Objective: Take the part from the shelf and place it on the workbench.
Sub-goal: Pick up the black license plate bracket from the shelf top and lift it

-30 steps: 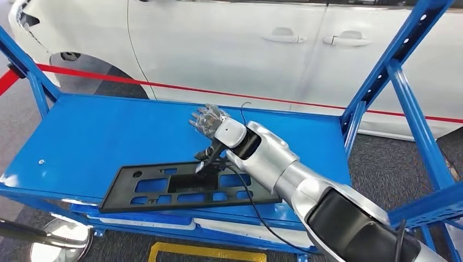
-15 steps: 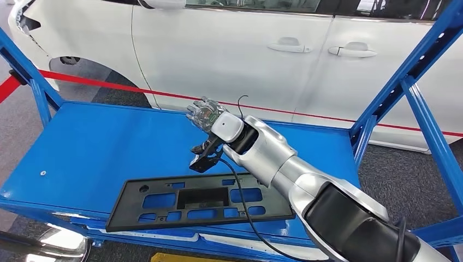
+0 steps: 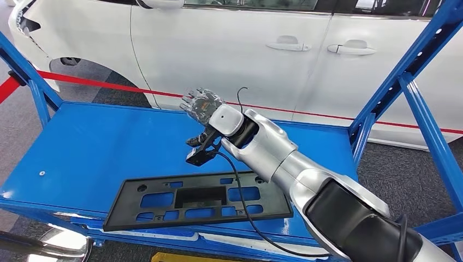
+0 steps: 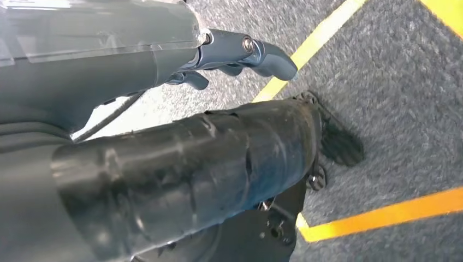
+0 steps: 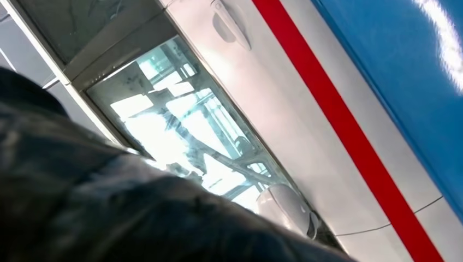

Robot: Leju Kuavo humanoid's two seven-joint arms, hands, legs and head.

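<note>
**Q:** Part location and shape?

**A:** The part (image 3: 199,200) is a flat black plastic panel, long and rectangular, pierced by several rectangular cut-outs and a small round hole near one end. It lies flat on the glossy blue metal shelf (image 3: 87,153), near the front edge, with the blue surface showing through its openings.

**Q:** Which hand is over it?

**A:** The right hand (image 3: 203,105), clear-shelled and silvery, is held above the shelf beyond the part's far edge, not touching it. Its fingers are spread and hold nothing. The smooth silver arm behind it crosses over the part's right end, with a thin black cable looping down.

**Q:** And the left hand?

**A:** The left hand (image 4: 240,54) hangs over speckled grey carpet with yellow lines. Its dark, rounded fingers are loosely curled, apart and empty.

**Q:** Surroundings?

**A:** A white car (image 3: 245,49) with smooth door panels stands behind the shelf, a red tape (image 3: 109,82) stretched in front of it.
</note>
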